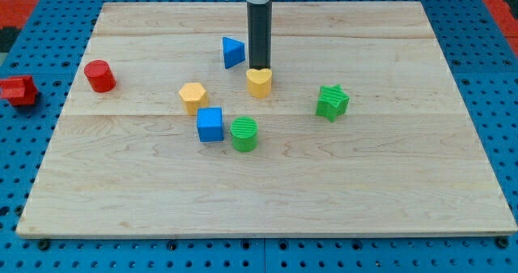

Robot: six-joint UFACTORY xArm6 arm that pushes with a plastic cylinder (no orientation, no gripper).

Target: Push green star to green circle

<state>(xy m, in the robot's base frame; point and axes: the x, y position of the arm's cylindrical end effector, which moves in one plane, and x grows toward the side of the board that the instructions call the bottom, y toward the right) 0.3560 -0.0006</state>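
The green star lies on the wooden board, right of centre. The green circle, a short cylinder, stands left of it and nearer the view's bottom, touching or nearly touching a blue cube. My tip is at the top edge of a yellow heart block, touching it or nearly so. The tip is well to the left of the green star and above the green circle.
A blue triangle lies just left of the rod. A yellow hexagon is left of the heart. A red cylinder stands near the board's left edge. A red block lies off the board on the blue pegboard.
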